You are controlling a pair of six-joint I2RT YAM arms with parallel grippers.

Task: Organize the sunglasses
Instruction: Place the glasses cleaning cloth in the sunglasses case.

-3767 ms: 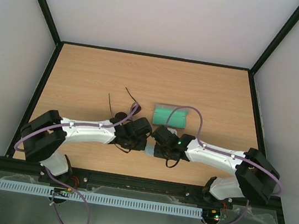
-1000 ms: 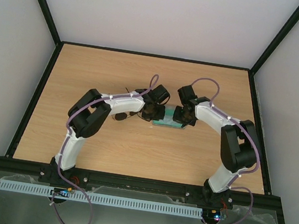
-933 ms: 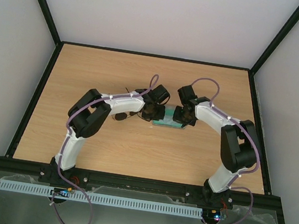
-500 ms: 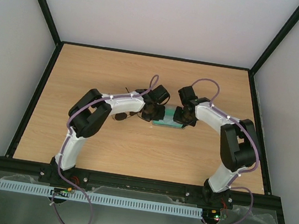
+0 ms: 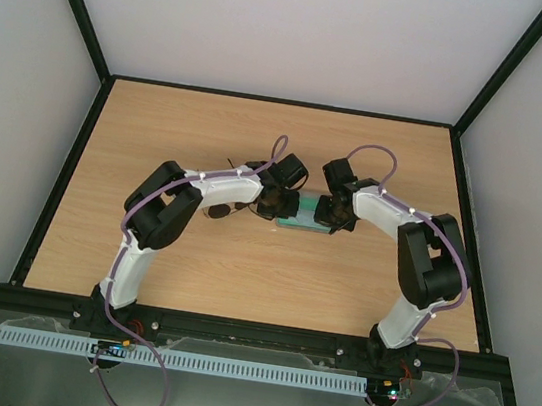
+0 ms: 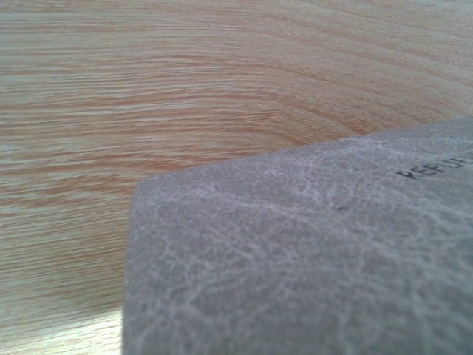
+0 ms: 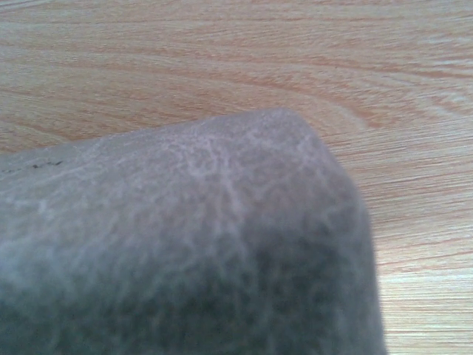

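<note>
Your small sunglasses (image 5: 217, 212), with dark round lenses and a wire frame, lay on the light wooden table (image 5: 159, 137), partly under the left arm and just left of the grey rectangular case (image 5: 304, 224). The left gripper (image 5: 278, 204) and right gripper (image 5: 331, 214) sat at the case's two ends. You could not tell whether either pincer was spread or pressed together.

Dark round-lensed sunglasses (image 5: 217, 212), partly hidden, centre-left.
</note>
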